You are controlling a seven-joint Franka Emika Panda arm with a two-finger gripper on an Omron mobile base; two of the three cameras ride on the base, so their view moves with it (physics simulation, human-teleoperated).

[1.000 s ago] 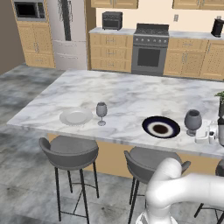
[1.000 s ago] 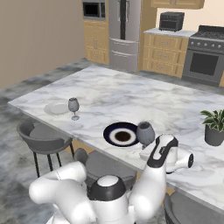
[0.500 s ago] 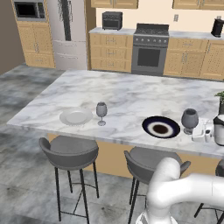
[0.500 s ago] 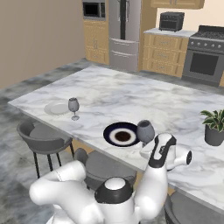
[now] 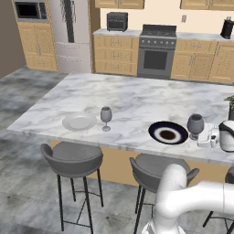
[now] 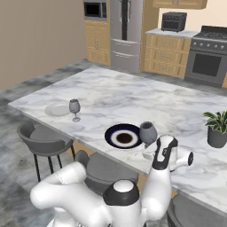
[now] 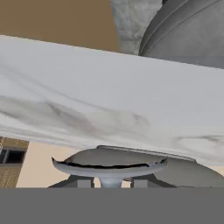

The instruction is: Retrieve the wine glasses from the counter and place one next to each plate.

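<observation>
Two wine glasses and two plates stand on the marble island (image 5: 137, 98), with two grey stools (image 5: 73, 157) tucked under its near edge in the left base view. The slimmer wine glass (image 5: 106, 117) is smoky grey and translucent, upright on its round foot just beside the white plate (image 5: 78, 121), on that plate's right as the left base view shows it. The rounder wine glass (image 5: 195, 124) has a wider, darker grey bowl on a short stem; it sits just past the right rim of the navy plate (image 5: 168, 133), a dark disc with a pale ring around a dark centre. The gripper (image 5: 208, 138) is at the base of this rounder glass, and in the hand view the foot of the rounder glass (image 7: 109, 167) fills the space right at the fingertips, with the marble surface above it in that tilted picture. The jaws stand narrow around the stem, so the claw appears closed on the rounder glass. A potted plant (image 6: 217, 128) stands on the island farther right in the right base view. Compared with a second ago, the rounder glass and the hand have shifted slightly toward the navy plate, while the slim glass and both plates have kept their places.
</observation>
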